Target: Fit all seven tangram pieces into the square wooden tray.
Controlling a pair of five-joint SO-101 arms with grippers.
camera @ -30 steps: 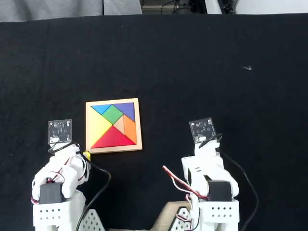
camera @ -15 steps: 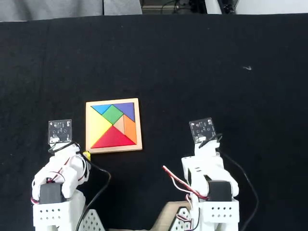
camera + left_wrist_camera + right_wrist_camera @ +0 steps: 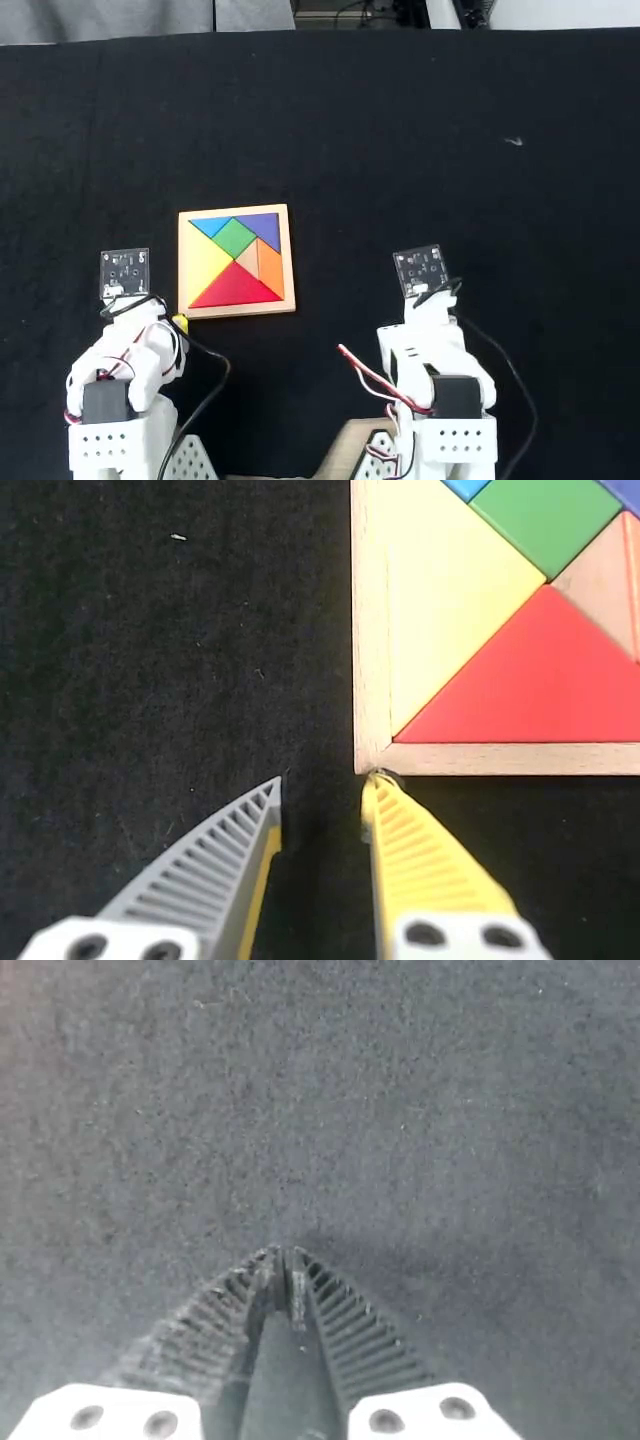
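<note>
**A:** Left fingers stand a narrow gap apart with nothing between them, and the yellow tip is right at the tray corner nearest the arms. Right fingers are pressed together on nothing.

**B:** Wide shot now. The black counter lies under everything. The left arm sits just beside that same tray corner, and the right arm is well apart from the tray, off its right side.

**A:** The tray lies flat on the counter with all seven pieces seated inside it!

**B:** The red triangle runs along the tray's near edge and the yellow triangle along its left edge. The orange parallelogram sits against the right edge. The blue-violet triangle fills the far right corner, with the green square beside it at the far middle. The light blue triangle is in the far left corner, and the tan triangle is at the tray's centre.
</note>
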